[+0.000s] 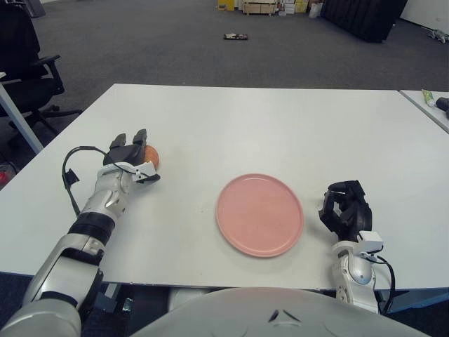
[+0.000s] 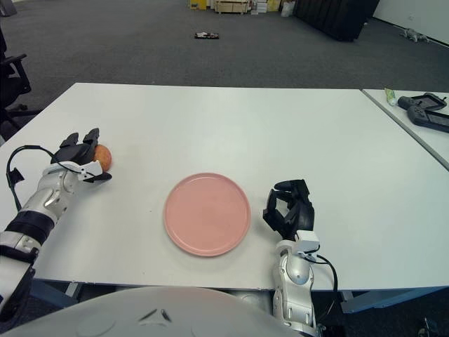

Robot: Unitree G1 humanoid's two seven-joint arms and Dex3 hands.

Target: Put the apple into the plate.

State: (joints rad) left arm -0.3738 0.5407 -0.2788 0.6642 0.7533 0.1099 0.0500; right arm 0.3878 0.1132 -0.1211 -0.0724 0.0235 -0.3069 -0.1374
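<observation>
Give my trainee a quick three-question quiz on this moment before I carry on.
1. True or false: the apple already lies on the plate.
2. Which hand is at the apple? A) left hand B) right hand
3. Fill in: the idle hand shows to the ___ of the plate.

Key: 1 false, the plate holds nothing and the apple is on the table near its left edge; 2 A; 3 right.

floor: grey carpet (image 1: 175, 49) is seen throughout | furniture: white table (image 1: 280, 126) in the foreground; a black office chair (image 1: 24, 67) at far left; a second table (image 2: 414, 130) at right | far end: stacked boxes (image 1: 256, 7) and dark bulky items (image 1: 361, 15) are seen
</observation>
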